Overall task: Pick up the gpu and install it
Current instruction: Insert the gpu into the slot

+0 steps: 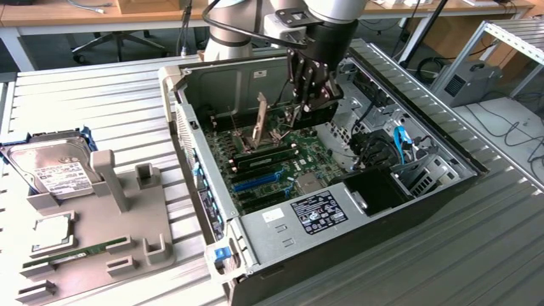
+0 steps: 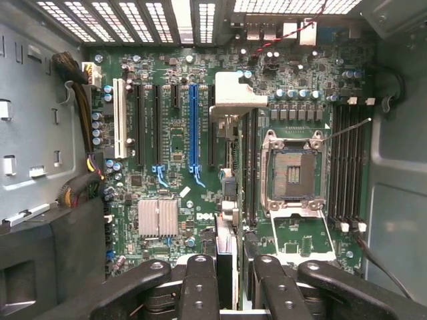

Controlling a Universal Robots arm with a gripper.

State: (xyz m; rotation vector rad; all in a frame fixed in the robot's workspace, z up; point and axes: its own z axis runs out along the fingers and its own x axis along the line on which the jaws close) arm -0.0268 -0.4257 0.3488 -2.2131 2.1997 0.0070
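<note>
Hanging vertical over open case (image 1: 442, 191), claw (image 1: 307, 105) gripping gpu (image 2: 228, 200) edge-on.

exterior view looks down from high, set back; wrist view faces the motherboard (image 2: 200, 133) close; both share it.

An open computer case (image 1: 408, 210) lies on the bench (image 1: 85, 89), motherboard (image 1: 281, 166) inside. The gripper (image 1: 307, 95) hangs inside the case, over the motherboard, holding the gpu (image 2: 227, 260) edge-on between its fingers (image 2: 200, 287). At the exterior view's left, a holder tray (image 1: 127, 236) carries a hard drive (image 1: 51, 169), processor (image 1: 51, 233) and RAM stick (image 1: 76, 252).
</note>
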